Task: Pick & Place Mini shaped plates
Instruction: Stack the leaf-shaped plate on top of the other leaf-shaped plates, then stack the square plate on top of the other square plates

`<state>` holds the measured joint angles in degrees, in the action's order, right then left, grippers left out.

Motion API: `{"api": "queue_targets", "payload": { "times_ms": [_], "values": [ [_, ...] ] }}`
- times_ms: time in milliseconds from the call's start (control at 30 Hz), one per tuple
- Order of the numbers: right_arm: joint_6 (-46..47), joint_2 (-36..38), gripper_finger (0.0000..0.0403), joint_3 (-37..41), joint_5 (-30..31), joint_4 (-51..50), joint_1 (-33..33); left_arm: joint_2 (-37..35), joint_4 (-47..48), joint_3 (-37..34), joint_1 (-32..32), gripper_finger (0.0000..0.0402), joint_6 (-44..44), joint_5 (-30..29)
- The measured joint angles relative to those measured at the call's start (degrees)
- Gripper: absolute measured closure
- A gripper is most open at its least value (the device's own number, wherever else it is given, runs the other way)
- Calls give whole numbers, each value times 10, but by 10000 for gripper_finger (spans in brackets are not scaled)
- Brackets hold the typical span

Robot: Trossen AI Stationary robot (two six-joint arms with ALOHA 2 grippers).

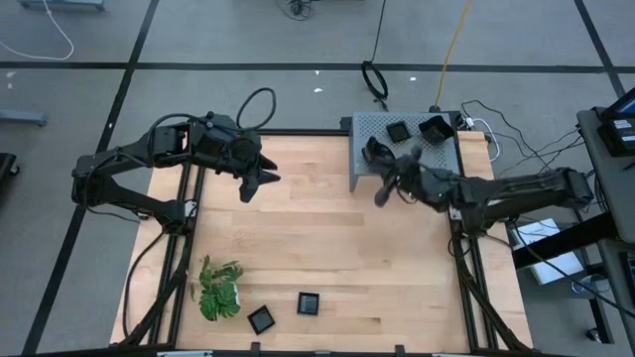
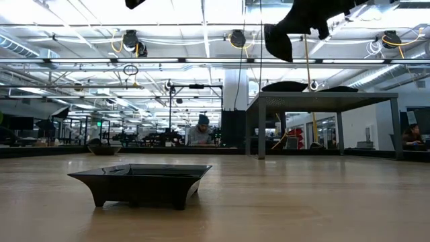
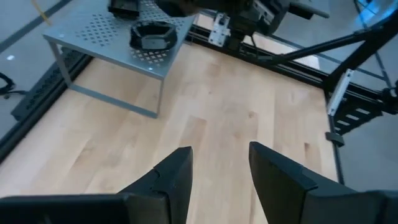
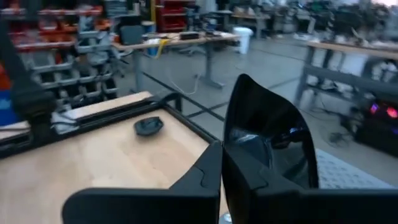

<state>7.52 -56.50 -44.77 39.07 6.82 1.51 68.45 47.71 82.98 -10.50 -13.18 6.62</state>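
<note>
In the high view the right pincer point(image 1: 383, 194) is motion-blurred, so the small black dish it clamps cannot be made out there. In the low view the picture's 12 o'clock edge cuts off both arms. The perforated grey metal shelf point(image 3: 99, 37) is cropped in the left wrist view.

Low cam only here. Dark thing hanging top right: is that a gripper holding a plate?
Observer: Yes. The right wrist view shows the right gripper shut on a leaf-like black plate.
Operator: Where over the table?
Observer: In the high view it hangs over the left part of the grey perforated stand, which carries at least two more plates.
Operator: Left arm?
Observer: The left gripper is open and empty, over a bare part of the table.
</note>
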Motion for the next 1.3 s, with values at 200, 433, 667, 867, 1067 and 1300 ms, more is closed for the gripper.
{"api": "queue_targets", "payload": {
  "times_ms": [200, 433, 667, 867, 1067, 1300],
  "values": [
    [81, -11, 403, -65, -6, -182, -69, 0, -20, 0, 0, 240, -7, -12],
    [163, -63, 403, -148, -61, -361, -127, 0, -52, 0, 0, 241, -8, -12],
    [193, -106, 403, -155, -81, -369, -139, 0, -60, 0, 0, 240, -24, -13],
    [188, -122, 403, -155, -81, -367, -139, 0, -60, 0, 0, 240, -26, -13],
    [184, -123, 394, -155, -81, -357, -139, 0, -60, 0, 0, 240, -26, -13],
    [142, -123, 326, -155, -95, -307, -138, 0, -59, 0, 0, 240, -24, -13]
  ]
}}
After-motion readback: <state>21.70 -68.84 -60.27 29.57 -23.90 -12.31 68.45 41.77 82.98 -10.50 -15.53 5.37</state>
